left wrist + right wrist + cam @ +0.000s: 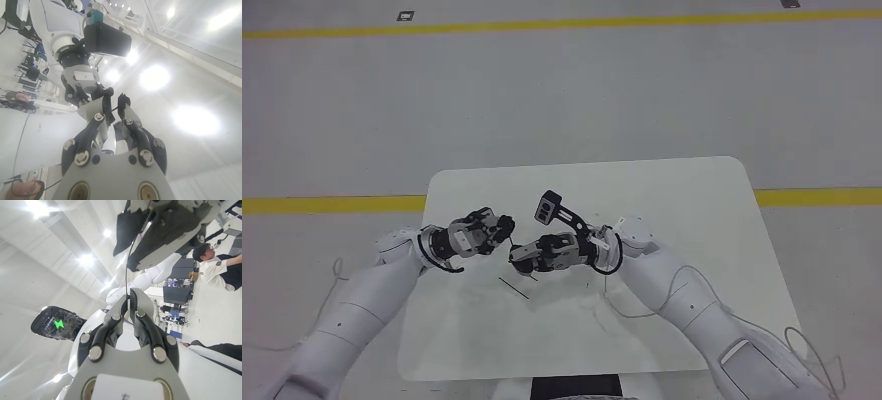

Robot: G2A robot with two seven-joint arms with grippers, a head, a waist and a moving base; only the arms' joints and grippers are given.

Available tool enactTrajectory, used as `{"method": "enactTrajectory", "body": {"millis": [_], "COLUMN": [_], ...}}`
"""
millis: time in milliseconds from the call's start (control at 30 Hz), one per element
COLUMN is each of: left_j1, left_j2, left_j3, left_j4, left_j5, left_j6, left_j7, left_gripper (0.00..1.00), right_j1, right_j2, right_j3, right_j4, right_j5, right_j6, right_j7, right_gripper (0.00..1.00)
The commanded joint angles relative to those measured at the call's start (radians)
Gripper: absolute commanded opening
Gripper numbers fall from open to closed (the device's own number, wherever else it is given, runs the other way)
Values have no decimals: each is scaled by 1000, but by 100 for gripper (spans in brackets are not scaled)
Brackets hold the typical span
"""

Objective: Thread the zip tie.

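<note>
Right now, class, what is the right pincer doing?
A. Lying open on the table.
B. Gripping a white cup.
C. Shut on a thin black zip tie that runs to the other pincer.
C: the right pincer is shut on the zip tie, which runs across to the left pincer.

The zip tie (126, 275) at the right end effector (129, 294) is black. That end effector is grey-bodied, with black links, black ribbed pads (132, 306) and silver bolts. The left end effector (115, 99) facing it wears the same grey and black. Beneath both, the tabletop (692, 200) is plain white, with a thin dark strip (513, 288) just beside the right end effector. Beyond them the floor (542, 100) is pale grey, crossed by yellow lines (542, 24). The camera (547, 208) behind the right end effector is black.
</note>
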Motion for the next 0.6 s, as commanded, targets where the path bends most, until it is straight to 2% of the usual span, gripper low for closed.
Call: {"method": "enactTrajectory", "body": {"millis": [0, 333, 367, 400, 433, 500, 567], "left_j1": [-3, -12, -13, -14, -15, -16, -18], "left_j2": [1, 10, 10, 11, 12, 13, 14], "left_j3": [5, 24, 26, 28, 30, 32, 35], "left_j4": [1, 5, 5, 6, 6, 8, 8], "left_j5": [-3, -18, -18, -19, -21, -24, -27], "left_j6": [-4, -20, -21, -22, -23, -26, -29], "left_j7": [0, 0, 0, 0, 0, 0, 0], "left_gripper": [0, 0, 13, 34, 42, 47, 46], "right_j1": [0, -4, -4, -4, -5, -6, -7], "right_j2": [-1, -4, -4, -5, -5, -6, -6], "right_j3": [1, 10, 10, 11, 12, 13, 14], "right_j4": [2, 7, 7, 7, 8, 9, 10], "right_j5": [0, -5, -5, -5, -5, -6, -5], "right_j6": [0, 1, 1, 1, 1, 2, 2], "right_j7": [-1, -2, -1, -1, -1, -1, 0], "right_gripper": [0, 0, 0, 0, 0, 0, 0]}}
